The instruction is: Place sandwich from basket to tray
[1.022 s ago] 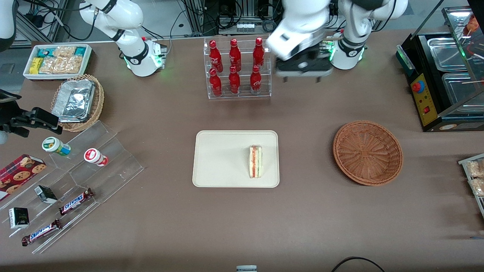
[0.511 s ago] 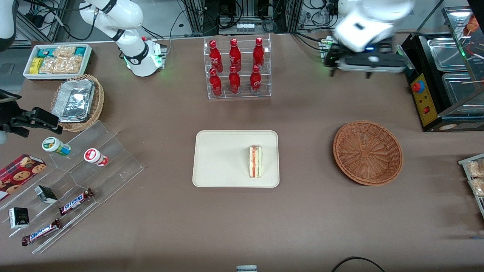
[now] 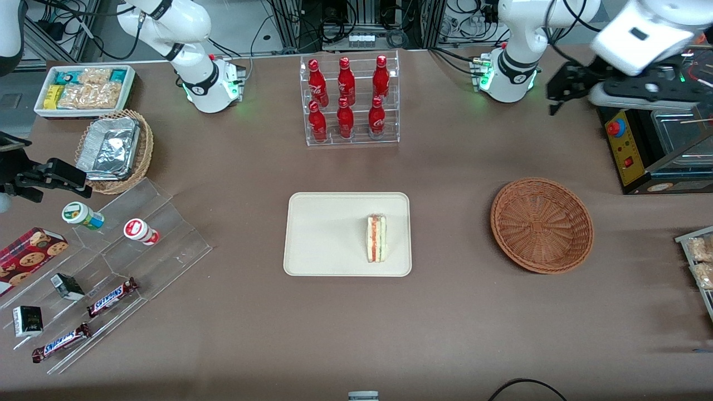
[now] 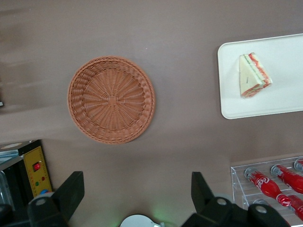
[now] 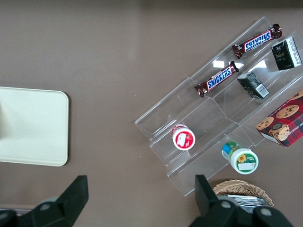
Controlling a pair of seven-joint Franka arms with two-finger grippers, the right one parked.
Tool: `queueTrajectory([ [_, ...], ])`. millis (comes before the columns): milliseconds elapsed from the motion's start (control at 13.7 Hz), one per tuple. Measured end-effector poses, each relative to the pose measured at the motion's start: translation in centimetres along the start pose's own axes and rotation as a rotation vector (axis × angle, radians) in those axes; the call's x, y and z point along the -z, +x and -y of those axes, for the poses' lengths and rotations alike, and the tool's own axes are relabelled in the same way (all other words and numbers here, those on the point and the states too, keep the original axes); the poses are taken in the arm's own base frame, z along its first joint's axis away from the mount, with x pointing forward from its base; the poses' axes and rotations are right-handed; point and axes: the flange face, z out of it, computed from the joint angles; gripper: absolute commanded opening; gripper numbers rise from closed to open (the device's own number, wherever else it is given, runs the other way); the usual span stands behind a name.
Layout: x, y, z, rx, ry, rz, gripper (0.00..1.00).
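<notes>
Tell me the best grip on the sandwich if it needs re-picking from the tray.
Judgement: descend from above and pinch the two flat bread faces of the sandwich, which stands on edge on the tray, filling strip up. The end effector is open, high near the arm's base, holding nothing.

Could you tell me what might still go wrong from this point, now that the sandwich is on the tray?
The sandwich stands on edge close to the tray rim, so a knock could tip it over or off. The open, empty gripper hangs high above the table beside the black appliance, which any careless swing might strike. The basket is empty.
</notes>
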Motion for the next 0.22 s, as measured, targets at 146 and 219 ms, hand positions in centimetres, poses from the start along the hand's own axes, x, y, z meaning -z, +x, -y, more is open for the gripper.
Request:
queueTrajectory([
  [146, 0.1, 0.1, 3.3, 0.017, -0.025, 0.001, 1.0],
  [219, 0.1, 0.0, 5.0, 0.027, -0.038, 0.001, 1.0],
])
